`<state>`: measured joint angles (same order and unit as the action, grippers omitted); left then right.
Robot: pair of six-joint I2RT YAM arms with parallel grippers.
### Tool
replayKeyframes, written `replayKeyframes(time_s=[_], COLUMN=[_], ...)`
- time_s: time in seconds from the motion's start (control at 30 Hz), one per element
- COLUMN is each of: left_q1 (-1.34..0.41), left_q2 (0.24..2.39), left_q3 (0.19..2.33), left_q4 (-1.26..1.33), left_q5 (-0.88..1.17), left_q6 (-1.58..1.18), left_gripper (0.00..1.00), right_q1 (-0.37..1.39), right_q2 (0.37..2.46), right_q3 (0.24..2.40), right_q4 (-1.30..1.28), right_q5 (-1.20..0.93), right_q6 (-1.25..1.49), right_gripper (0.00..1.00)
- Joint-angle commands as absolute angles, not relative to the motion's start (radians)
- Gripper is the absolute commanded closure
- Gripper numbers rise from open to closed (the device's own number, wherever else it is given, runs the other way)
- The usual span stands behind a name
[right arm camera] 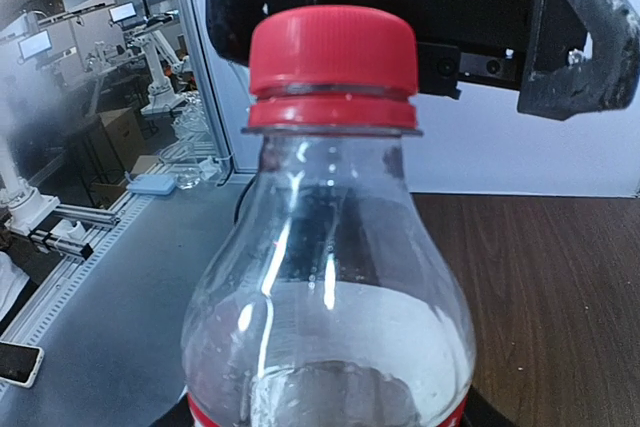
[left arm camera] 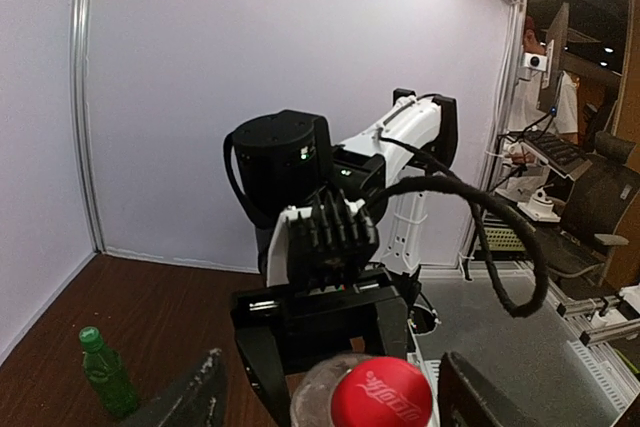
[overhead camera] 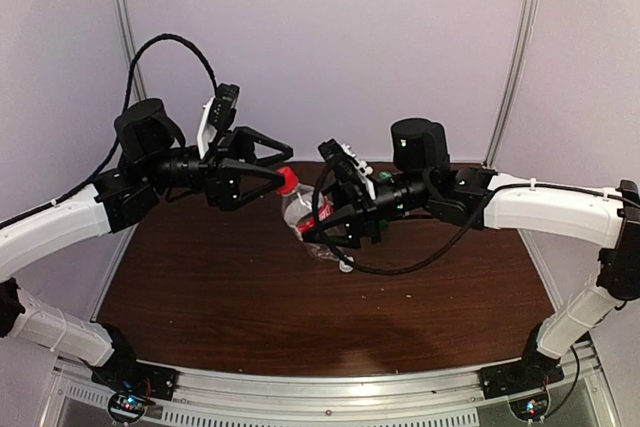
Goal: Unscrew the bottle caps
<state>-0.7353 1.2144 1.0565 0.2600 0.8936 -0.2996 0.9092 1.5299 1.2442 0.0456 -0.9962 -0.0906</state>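
In midair, right pincer [overhead camera: 325, 229] grips clear bottle [right arm camera: 330, 317]; left pincer [overhead camera: 285, 166] gapes around red cap [right arm camera: 333, 52].

The bottle [right arm camera: 330, 307] fills the right wrist view, its label and base cut off below. In the left wrist view the bottom edge crops the red cap [left arm camera: 381, 393] and the left fingers [left arm camera: 195, 397]. From above, the right fingers [overhead camera: 345, 232] hide the bottle's lower half.

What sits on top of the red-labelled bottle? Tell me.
The red cap, down on its neck ring, with the open left gripper straddling it, gaps both sides. The thread beneath the cap is covered; the right gripper covers part of the bottle's body.
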Motion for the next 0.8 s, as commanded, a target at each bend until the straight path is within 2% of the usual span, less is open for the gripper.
replayKeyframes(time_s=[0.0, 0.27, 0.53, 0.77], left_q1=[-0.730, -0.730, -0.731, -0.732], left_q2=[1.233, 1.246, 1.253, 1.250], left_q3=[1.049, 1.039, 1.037, 1.037], left_q4=[0.364, 0.393, 0.394, 0.416], left_q5=[0.987, 1.024, 1.030, 1.016], left_q6=[-0.331, -0.359, -0.363, -0.381], left_gripper=[0.30, 0.48, 0.53, 0.71], right_q1=[0.903, 0.897, 0.882, 0.876], right_q2=[1.553, 1.569, 1.565, 1.565], right_q3=[1.256, 1.264, 1.258, 1.254], right_q4=[0.104, 0.123, 0.182, 0.171], right_q5=[-1.103, -1.106, -1.105, -1.079], right_q6=[-0.053, -0.033, 0.000, 0.020], right_gripper=[0.59, 0.59, 0.60, 0.61])
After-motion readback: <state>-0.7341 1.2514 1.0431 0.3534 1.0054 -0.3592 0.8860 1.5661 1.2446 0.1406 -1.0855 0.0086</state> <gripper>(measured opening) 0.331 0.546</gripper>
